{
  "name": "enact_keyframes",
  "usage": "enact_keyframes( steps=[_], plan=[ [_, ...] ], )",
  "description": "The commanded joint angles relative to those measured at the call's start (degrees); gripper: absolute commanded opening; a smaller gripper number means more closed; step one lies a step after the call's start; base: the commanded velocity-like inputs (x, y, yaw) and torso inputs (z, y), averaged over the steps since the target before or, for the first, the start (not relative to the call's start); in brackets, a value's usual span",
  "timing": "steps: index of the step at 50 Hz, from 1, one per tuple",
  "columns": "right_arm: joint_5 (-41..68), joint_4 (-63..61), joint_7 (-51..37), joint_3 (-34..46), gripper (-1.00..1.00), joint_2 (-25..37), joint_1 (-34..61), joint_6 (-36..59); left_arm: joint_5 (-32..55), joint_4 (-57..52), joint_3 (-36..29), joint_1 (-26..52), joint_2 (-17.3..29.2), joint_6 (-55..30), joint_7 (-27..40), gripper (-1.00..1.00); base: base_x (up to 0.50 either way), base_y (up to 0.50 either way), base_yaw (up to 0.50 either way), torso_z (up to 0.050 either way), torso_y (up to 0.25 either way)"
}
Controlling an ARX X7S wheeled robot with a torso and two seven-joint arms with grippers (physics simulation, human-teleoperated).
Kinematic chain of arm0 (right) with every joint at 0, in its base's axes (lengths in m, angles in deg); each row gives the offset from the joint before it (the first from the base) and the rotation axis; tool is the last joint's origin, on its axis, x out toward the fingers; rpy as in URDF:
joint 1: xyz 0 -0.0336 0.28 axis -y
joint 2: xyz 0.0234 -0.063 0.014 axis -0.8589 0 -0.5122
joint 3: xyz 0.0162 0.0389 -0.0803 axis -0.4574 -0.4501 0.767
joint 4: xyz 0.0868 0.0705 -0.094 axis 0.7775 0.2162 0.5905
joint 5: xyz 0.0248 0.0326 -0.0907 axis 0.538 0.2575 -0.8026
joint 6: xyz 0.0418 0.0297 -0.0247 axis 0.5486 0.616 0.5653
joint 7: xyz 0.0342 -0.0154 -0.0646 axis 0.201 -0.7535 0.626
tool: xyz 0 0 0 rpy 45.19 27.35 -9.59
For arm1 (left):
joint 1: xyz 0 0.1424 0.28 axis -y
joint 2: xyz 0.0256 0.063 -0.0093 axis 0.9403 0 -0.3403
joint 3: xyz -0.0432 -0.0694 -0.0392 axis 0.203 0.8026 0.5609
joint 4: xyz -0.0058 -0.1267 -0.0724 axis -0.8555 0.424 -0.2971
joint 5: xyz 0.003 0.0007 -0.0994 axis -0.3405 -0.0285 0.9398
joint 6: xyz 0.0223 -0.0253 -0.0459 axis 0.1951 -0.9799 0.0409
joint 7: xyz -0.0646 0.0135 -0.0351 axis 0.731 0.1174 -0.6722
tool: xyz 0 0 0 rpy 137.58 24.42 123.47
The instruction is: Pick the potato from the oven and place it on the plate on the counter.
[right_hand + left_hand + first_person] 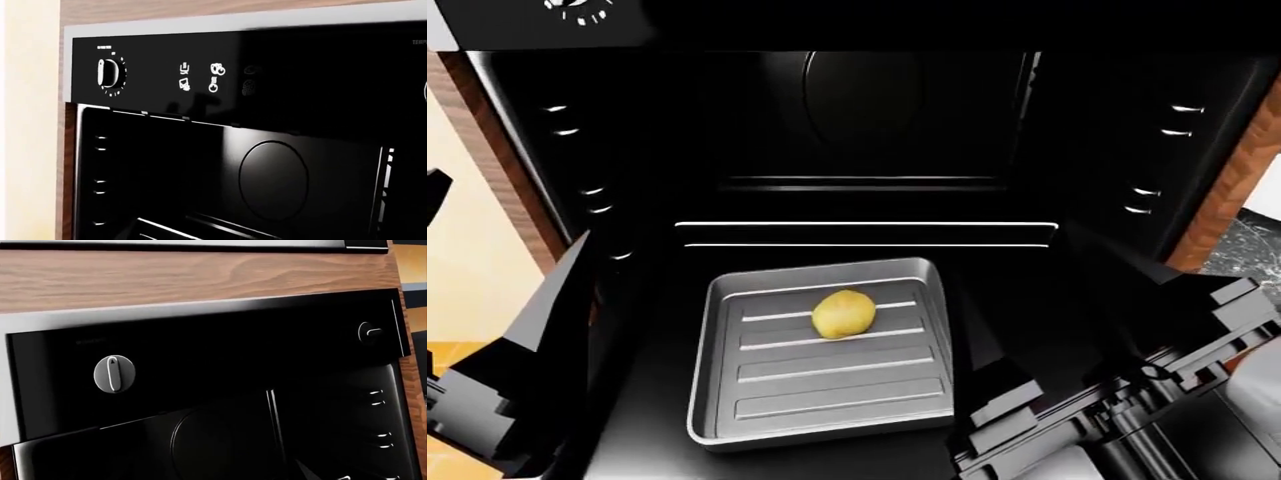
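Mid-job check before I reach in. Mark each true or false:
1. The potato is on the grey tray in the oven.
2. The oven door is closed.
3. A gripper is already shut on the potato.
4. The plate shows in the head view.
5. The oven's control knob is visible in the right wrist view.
1. True. The potato lies on the ribbed grey tray in the oven.
2. False. The cavity is open, with the rear fan in plain sight.
3. False. Nothing touches the potato; both arms sit at the frame's lower corners, and their grippers cannot be made out.
4. False. No plate shows in any view.
5. True. The knob sits on the black control panel.
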Motion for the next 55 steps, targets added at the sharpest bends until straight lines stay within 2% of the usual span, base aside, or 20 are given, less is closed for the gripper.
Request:
enact_keyframes(
  steps=[1,6,14,27,39,55],
  plan=[
    [-0.14,0.21,-0.09,0.9,1.0,0.6,-0.46,-0.21,-0.42,0.03,-0.3,-0.4,0.02,0.54,0.0,1.0,0.0,0.0,0.0,0.0,0.0],
    [-0.05,0.61,-1.04,3.05,1.0,1.91,0.06,-1.39,-0.12,-0.01,-0.27,-0.53,0.34,0.74,0.25,1.0,0.0,0.0,0.0,0.0,0.0],
    [2.2,3.42,-5.3,13.33,1.0,9.51,2.97,-7.31,-0.05,0.26,-0.71,-0.44,0.63,1.06,0.34,1.0,0.0,0.0,0.0,0.0,0.0],
    [3.62,7.56,-5.36,23.03,1.0,12.49,5.35,-9.36,0.38,0.35,-1.84,0.0,1.32,1.51,0.8,1.0,0.0,0.0,0.0,0.0,0.0],
    [-0.06,16.8,0.21,26.86,1.0,11.5,7.45,-5.25,0.1,0.44,-2.16,-0.52,1.23,1.71,0.79,1.0,0.0,0.0,0.0,0.0,0.0],
    [-13.39,24.06,12.78,29.37,1.0,7.27,8.68,-0.59,0.03,0.57,-2.31,-0.91,1.43,2.07,0.7,1.0,0.0,0.0,0.0,0.0,0.0]
  ],
)
